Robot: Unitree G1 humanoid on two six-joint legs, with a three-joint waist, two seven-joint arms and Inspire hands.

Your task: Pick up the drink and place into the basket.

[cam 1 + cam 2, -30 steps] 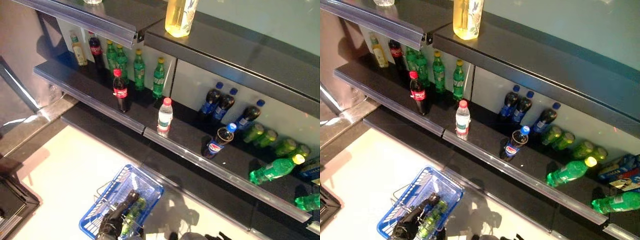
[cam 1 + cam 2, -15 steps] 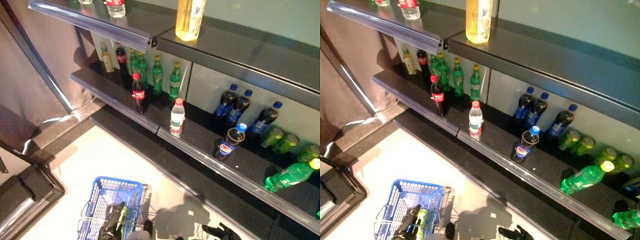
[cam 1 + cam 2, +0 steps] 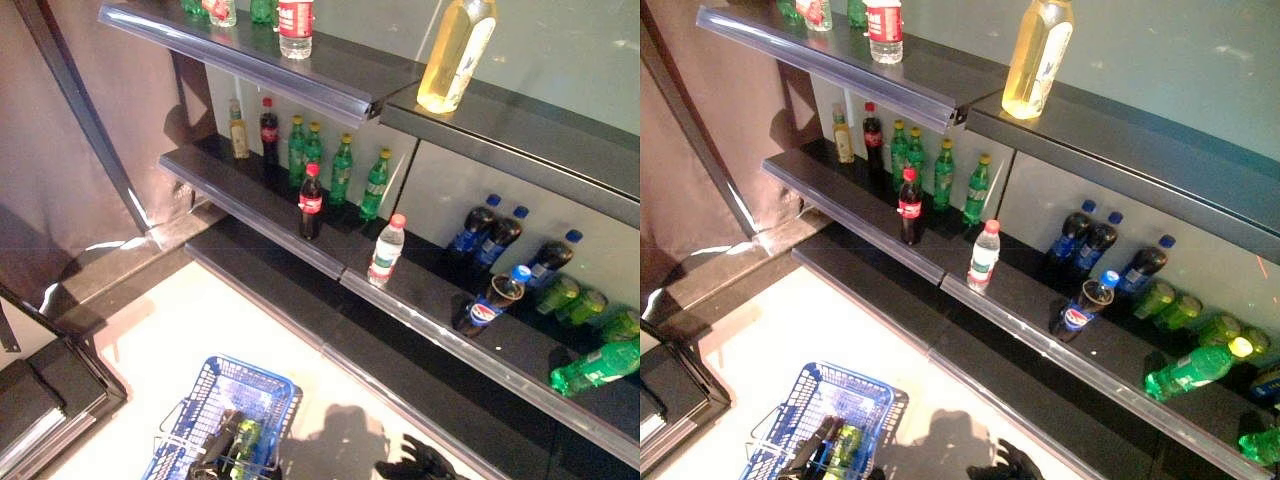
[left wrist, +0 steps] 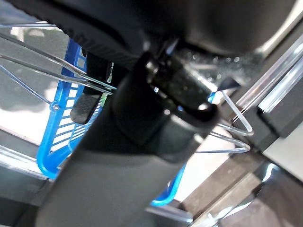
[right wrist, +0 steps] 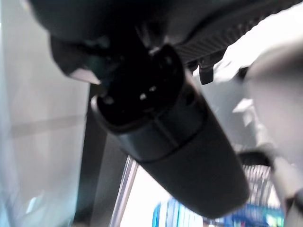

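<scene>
Already green bottle (image 3: 843,447) in basket (image 3: 867,385)

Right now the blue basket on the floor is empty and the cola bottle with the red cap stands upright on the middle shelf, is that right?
Not quite: the blue basket is not empty. The right eye view shows a green drink bottle lying inside it. The cola bottle does stand upright on the middle shelf.

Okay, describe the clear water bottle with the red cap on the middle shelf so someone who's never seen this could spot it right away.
Start at the dark middle shelf of the store rack and follow its front edge towards the blue-capped cola bottles. The clear plastic water bottle with the red cap stands upright there, alone near the shelf's lip. It is the only colourless bottle on that shelf: the red-capped dark cola bottle beside it is black, and the others are green, yellow or dark.
</scene>
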